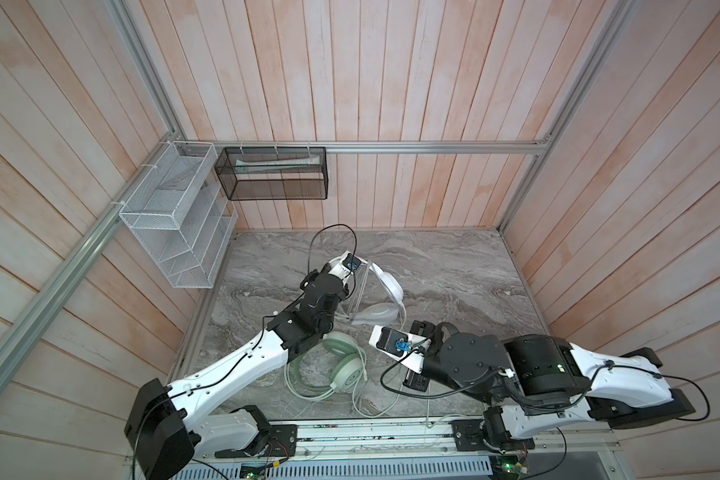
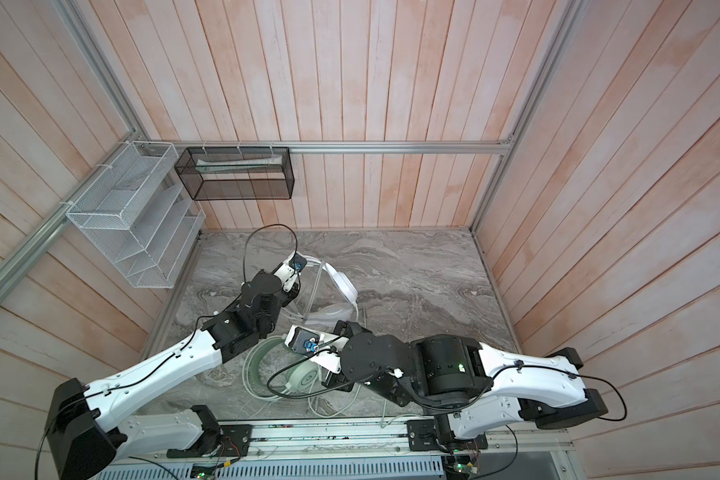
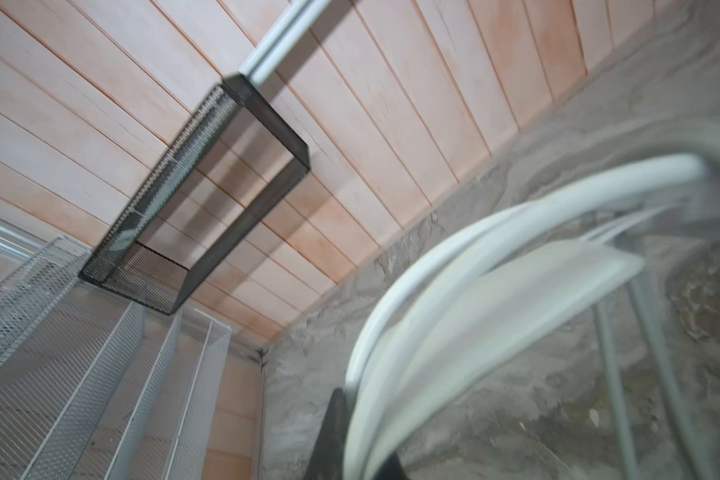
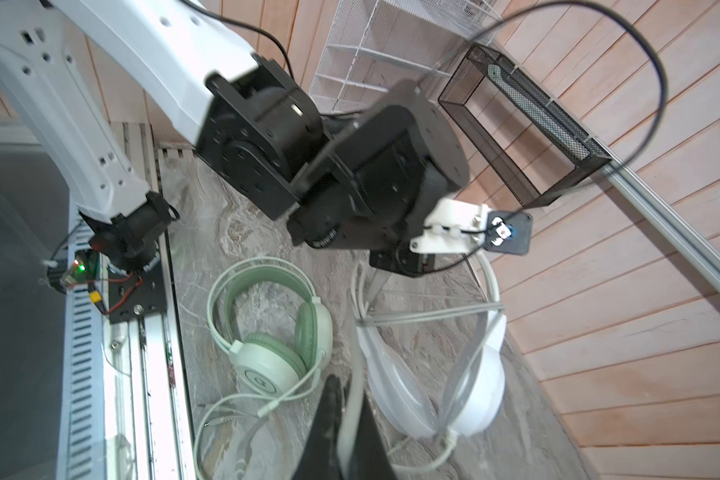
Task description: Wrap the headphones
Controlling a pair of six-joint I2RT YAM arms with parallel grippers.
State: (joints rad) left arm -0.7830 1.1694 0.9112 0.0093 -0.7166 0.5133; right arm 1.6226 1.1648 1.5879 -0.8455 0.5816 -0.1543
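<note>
The white headphones [image 1: 389, 283] [image 2: 344, 286] [image 4: 458, 374] are held up off the grey marble table [image 1: 454, 282], with pale cable crossing them. My left gripper [image 3: 364, 446] is shut on their white headband [image 3: 474, 266]; in both top views its fingers are hidden under the wrist. My right gripper [image 4: 348, 397] is shut on a pale cable [image 4: 356, 332] that runs up beside the white earcups. The mint green headphones [image 1: 346, 368] [image 2: 304, 376] [image 4: 275, 353] lie flat on the table between the two arms, their thin cable [image 1: 366, 401] looped loosely nearby.
A white wire rack [image 1: 175, 224] hangs on the left wall and a black mesh basket [image 1: 273, 174] on the back wall. A metal rail [image 1: 371, 432] with both arm bases runs along the table's front edge. Wooden walls close three sides.
</note>
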